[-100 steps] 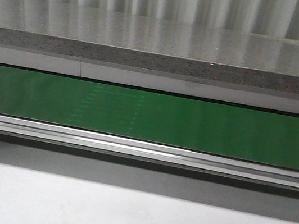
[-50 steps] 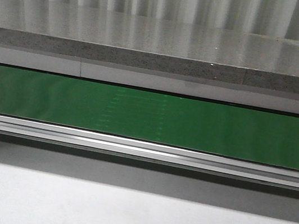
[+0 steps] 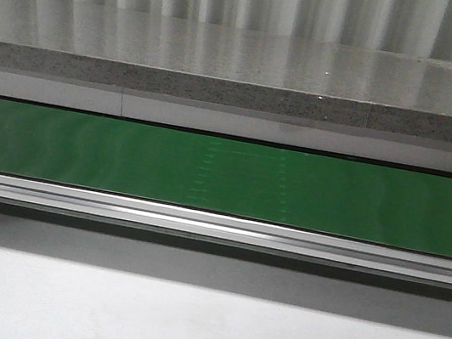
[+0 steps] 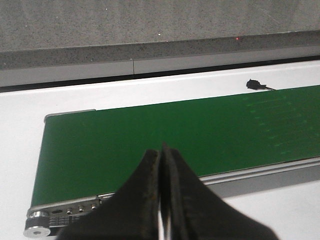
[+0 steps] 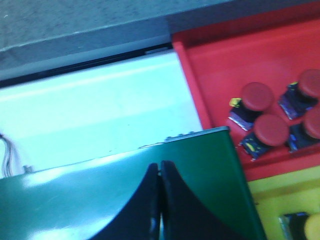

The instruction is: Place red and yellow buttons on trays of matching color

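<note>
Belt: a green conveyor belt runs across the front view with nothing on it; a grey stone ledge lies beyond it and a metal rail edges its near side.
Belt end, left wrist view: roller at the corner, well to the left of the fingers; a small black fitting sits on the white surface past the belt.
Left gripper: fingers pressed together, nothing between them, over the belt's near edge.
Right gripper: fingers closed tip to tip, nothing held, over the belt's other end.
Red tray: just beside the right gripper, off the belt's end.
Red buttons: four visible in the red tray, clustered, apart from the fingers.
Yellow tray: next to the red tray, beside the belt end.
Yellow button: partly visible at the frame's corner, in the yellow tray.
</note>
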### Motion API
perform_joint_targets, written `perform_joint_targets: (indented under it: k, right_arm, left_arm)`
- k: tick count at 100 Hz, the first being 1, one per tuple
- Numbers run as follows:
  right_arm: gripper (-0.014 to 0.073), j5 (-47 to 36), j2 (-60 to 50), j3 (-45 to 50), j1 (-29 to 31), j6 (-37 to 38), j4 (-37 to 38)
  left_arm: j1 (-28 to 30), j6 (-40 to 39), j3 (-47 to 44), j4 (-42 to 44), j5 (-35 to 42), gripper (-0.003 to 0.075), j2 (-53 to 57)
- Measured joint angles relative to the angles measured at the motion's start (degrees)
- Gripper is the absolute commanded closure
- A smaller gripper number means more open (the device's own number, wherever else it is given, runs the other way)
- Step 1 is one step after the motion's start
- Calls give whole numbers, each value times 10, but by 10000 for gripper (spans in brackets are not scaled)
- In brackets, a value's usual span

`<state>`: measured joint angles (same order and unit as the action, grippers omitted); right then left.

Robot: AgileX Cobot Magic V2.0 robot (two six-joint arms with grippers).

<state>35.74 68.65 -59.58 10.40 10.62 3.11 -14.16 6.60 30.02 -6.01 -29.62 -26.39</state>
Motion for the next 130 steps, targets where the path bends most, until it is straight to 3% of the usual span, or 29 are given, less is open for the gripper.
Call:
perform_joint_targets:
  k: [22, 36, 78, 130]
  right_arm:
    - [659, 15, -18, 0, -91, -43, 0]
    - [659, 24, -38, 0, -119, -64, -1]
    - [659, 32, -140, 27, -121, -106, -1]
    - [659, -19, -369, 240, -121, -97, -1]
  left_arm:
    - [0, 0, 0, 0, 0, 741, 0]
    - [0, 0, 0, 0, 0, 741, 0]
    - [0, 0, 0, 0, 0, 741, 0]
    - [0, 0, 0, 0, 0, 741, 0]
